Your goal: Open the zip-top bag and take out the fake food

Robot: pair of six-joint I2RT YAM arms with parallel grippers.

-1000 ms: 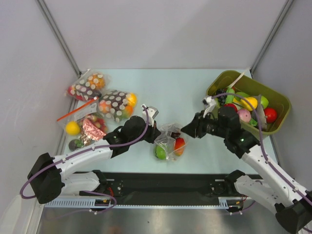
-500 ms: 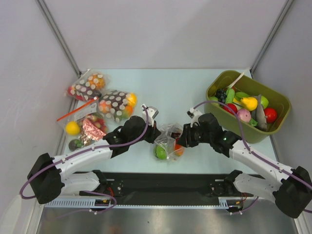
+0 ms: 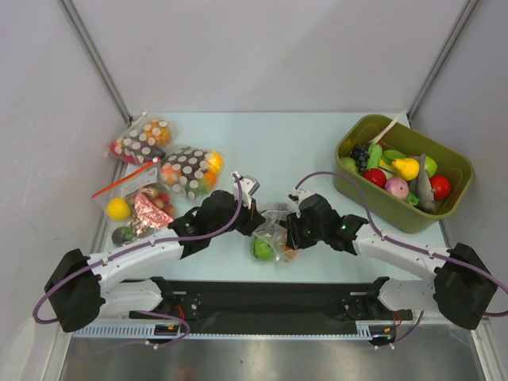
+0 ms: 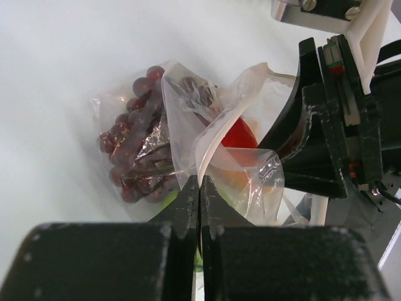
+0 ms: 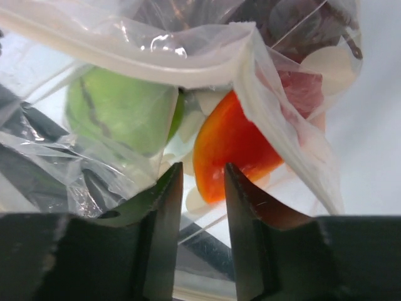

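Observation:
The clear zip-top bag [image 3: 274, 234] lies near the front middle of the table, its mouth open. My left gripper [image 3: 252, 218] is shut on the bag's edge [image 4: 202, 164]. Inside I see a green round fruit [image 5: 122, 110], an orange-red piece [image 5: 229, 147] and a dark purple grape bunch [image 4: 135, 153]. My right gripper [image 3: 290, 232] is open at the bag's mouth [image 5: 200, 59], its fingertips [image 5: 170, 182] just short of the orange-red piece and beside the green fruit. The yellow pear-like fruit is in the olive bin.
An olive bin [image 3: 456, 202] of toy fruit stands at the right. Dark brown white-dotted bags [image 3: 190, 171] and a bag with a red zip strip [image 3: 131, 202] lie at the left. The black rail [image 3: 262, 298] runs along the near edge.
My right arm has come down to the bag, and its gripper now sits at the bag's mouth. The left gripper has kept its hold.

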